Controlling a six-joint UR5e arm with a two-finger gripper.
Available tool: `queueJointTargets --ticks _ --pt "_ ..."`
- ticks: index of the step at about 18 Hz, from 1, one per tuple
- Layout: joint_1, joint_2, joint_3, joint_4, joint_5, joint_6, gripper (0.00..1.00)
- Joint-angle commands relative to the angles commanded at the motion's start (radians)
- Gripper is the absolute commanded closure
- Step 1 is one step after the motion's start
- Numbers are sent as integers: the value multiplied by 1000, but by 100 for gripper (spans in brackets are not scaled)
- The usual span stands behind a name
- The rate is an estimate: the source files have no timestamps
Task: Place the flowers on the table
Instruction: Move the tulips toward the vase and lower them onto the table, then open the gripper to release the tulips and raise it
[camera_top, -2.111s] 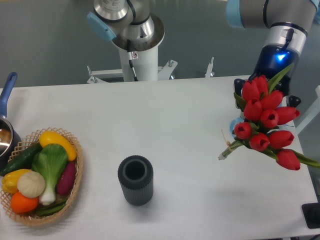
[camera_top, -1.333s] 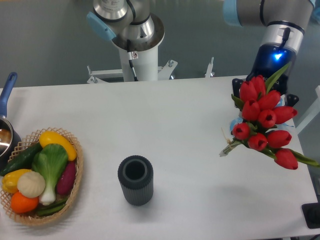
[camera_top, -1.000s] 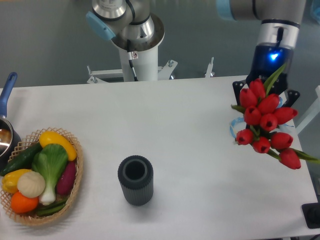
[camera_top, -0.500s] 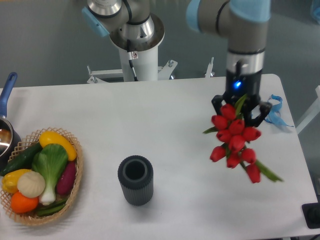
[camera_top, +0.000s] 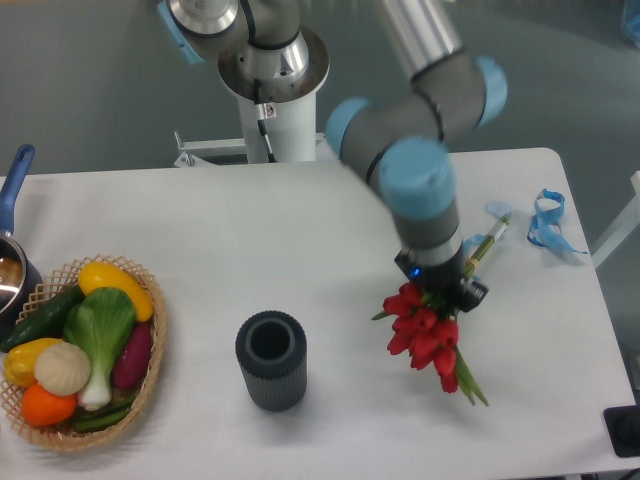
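The flowers (camera_top: 424, 330), a bunch of red tulips with green leaves, hang in my gripper (camera_top: 440, 284) over the right half of the white table (camera_top: 300, 220). The blooms point toward the front edge, and the stem ends (camera_top: 488, 238) stick out behind toward the back right. The gripper is shut on the bunch around the stems, and the arm's wrist hides most of its fingers. I cannot tell whether the blooms touch the tabletop.
A dark ribbed cylinder (camera_top: 270, 360) stands upright left of the flowers. A wicker basket (camera_top: 152, 372) of vegetables sits at the front left, with a blue-handled pot (camera_top: 12, 262) behind it. A blue ribbon (camera_top: 545, 220) lies at the right edge. The arm's base (camera_top: 272, 95) stands behind the table.
The arm has swung the flowers from above the table's right edge leftward and down toward the middle right. The bunch has turned so the blooms point to the front.
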Motion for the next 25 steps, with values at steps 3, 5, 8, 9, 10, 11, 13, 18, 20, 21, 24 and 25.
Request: queueJointTargets --ticks 3,5,8,9,10,11,13,18,20,21,24,25 --pt "-9 -45 22 6 5 -3 61" --pt "-14 -46 22 6 3 -2 60" --pt "-12 -37 23 8 -9 0 22" --pt "-14 -37 22 14 -5 -3 0" --pt "-14 -37 22 20 -5 -9 0" --pt "-15 -31 23 32 -6 -11 0" --pt "-17 10 23 34 -3 -8 0" --pt "0 162 54 -62 -8 11 0" --pt "29 181 119 -190 -9 63 0" --pt "40 193 153 -254 -12 98 0" --pt "119 243 189 -350 -116 217 0" --pt "147 263 187 -356 -150 251 0"
